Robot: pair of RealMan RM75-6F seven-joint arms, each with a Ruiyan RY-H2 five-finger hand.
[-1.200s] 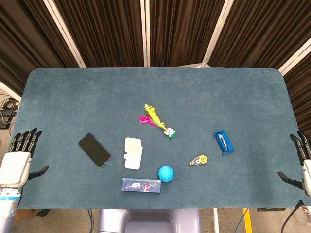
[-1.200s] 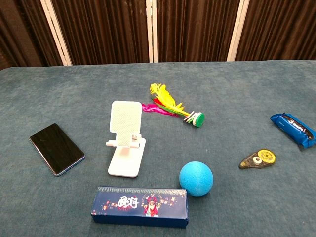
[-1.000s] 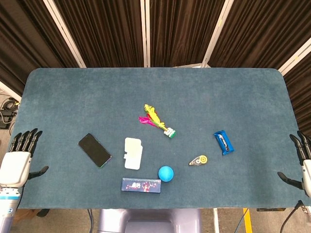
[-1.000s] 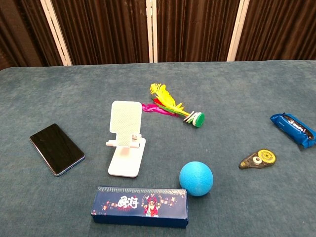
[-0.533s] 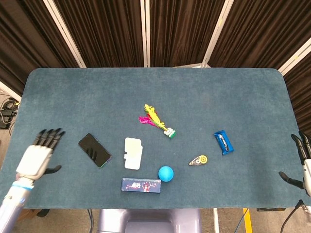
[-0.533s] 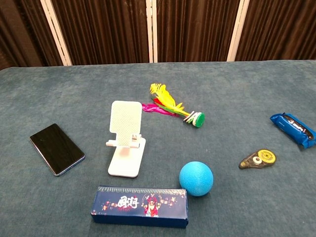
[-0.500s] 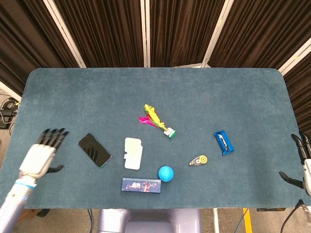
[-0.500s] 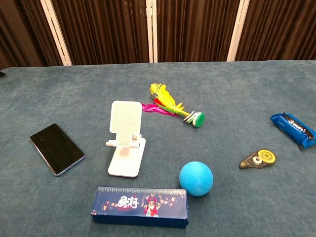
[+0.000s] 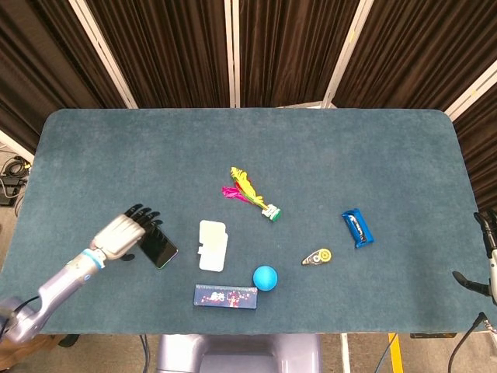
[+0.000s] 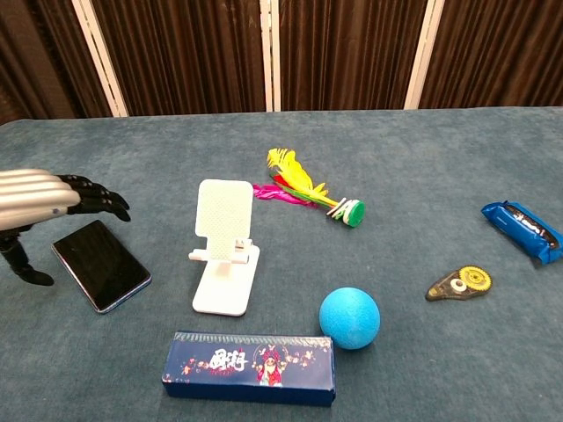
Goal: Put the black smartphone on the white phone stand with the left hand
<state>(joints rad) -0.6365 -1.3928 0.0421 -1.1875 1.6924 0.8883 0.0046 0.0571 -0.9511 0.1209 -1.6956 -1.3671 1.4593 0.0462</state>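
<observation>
The black smartphone lies flat on the table, left of the white phone stand, which stands upright with nothing on it. My left hand is down at the phone's left end, fingers extended and apart, holding nothing; in the head view it covers part of the phone. My right hand is at the table's far right edge, open and only partly in view.
A dark blue box lies in front of the stand, with a blue ball to its right. A feathered shuttlecock lies behind the stand. A correction tape and a blue packet lie to the right.
My left hand has moved from the table's left edge rightward, down to the phone's left end. The right hand stayed at the right edge. No object has shifted.
</observation>
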